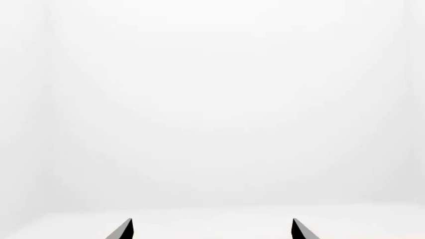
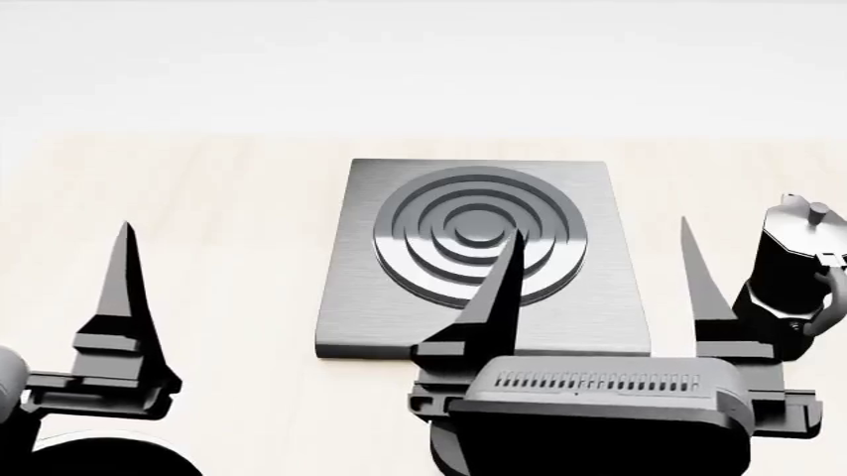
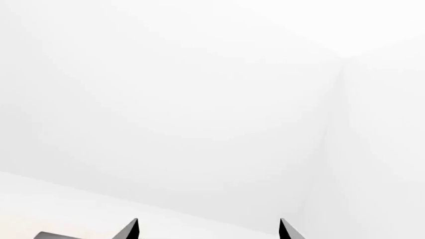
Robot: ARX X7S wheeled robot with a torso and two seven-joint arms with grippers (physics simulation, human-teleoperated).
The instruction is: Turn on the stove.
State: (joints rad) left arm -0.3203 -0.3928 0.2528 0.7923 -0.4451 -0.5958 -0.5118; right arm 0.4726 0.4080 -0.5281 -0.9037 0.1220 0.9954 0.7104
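While over the stove [image 2: 483, 260] front edge, right end effector [image 2: 602, 263] wide, left end effector [image 1: 211, 230] wide too.

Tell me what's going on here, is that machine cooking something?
Not yet. A two-armed robot faces a pale table with a flat metal stove and a black moka pot beside it. Its right end effector hovers open in front of the stove, one finger overlapping the ring burner in the head view. The left end effector is open too, off to the side. Neither holds anything. The stove's knob isn't visible, so nothing has been turned on as far as the pictures show.
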